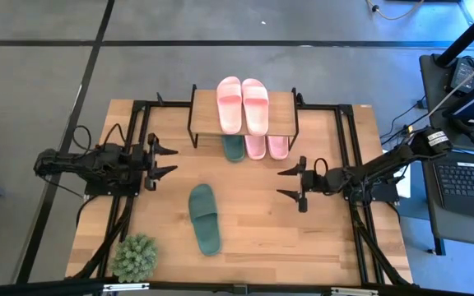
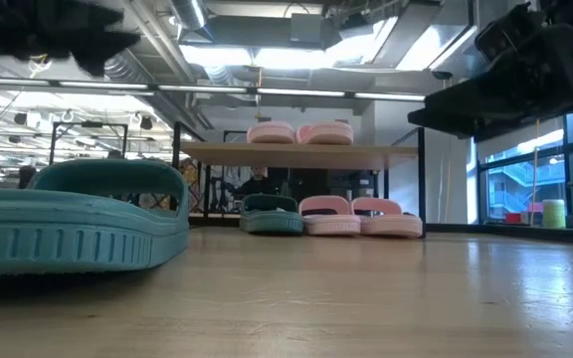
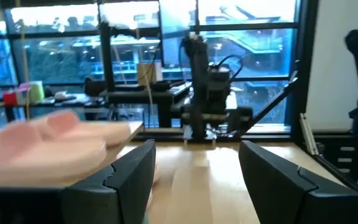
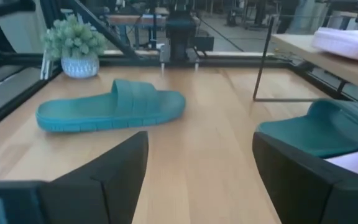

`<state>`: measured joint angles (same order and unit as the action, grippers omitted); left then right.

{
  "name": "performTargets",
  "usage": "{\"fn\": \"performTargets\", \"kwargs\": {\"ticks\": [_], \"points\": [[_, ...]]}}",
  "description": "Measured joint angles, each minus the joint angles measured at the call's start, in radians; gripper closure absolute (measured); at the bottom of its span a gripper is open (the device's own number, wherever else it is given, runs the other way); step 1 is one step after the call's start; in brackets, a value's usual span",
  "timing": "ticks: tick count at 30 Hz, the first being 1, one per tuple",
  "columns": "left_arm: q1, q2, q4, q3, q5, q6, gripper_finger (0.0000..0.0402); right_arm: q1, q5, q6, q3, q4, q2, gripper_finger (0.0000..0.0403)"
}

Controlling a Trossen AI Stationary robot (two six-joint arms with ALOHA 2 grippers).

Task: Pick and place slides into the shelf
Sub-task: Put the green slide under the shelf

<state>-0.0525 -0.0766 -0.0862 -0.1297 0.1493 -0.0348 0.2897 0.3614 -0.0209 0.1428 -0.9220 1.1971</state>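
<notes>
A dark green slide [image 1: 205,217] lies sole-down on the table in front of the shelf; it also shows in the right wrist view [image 4: 112,104] and the low view [image 2: 73,224]. The shelf [image 1: 243,122] stands at the far middle with two pink slides [image 1: 242,104] on its top board. Under it lie one green slide [image 1: 234,148] and two pink slides [image 1: 267,146]. My left gripper [image 1: 168,161] is open and empty, left of the shelf. My right gripper [image 1: 289,183] is open and empty, right of the loose green slide.
A small potted plant [image 1: 135,256] stands at the near left corner. Black frame rails [image 1: 348,148] run along both sides of the table. Bare tabletop lies between the two grippers and in front of the shelf.
</notes>
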Motion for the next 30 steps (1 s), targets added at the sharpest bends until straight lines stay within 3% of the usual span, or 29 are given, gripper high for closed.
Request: {"fn": "performTargets", "kwargs": {"ticks": [6,12,18,25,30], "points": [[-0.122,-0.29,0.037,-0.242,0.103,-0.081,0.0177,0.0,0.002,0.0,-0.001,0.02,0.0,0.0115],[-0.268,-0.677,0.285,-0.571,0.29,-0.122,0.0177,0.0,0.002,-0.042,-0.001,0.041,0.0,0.0115],[-0.414,-1.008,0.47,-0.796,0.334,0.064,0.0177,0.001,0.002,-0.086,-0.001,0.113,0.0,0.0115],[-0.578,-1.334,0.554,-0.945,0.55,0.234,0.0177,0.0,0.002,-0.124,-0.001,0.17,0.0,0.0115],[-0.63,-1.517,0.569,-1.005,0.61,0.355,0.0177,0.0,0.002,-0.133,-0.001,0.181,0.0,0.0115]]}}
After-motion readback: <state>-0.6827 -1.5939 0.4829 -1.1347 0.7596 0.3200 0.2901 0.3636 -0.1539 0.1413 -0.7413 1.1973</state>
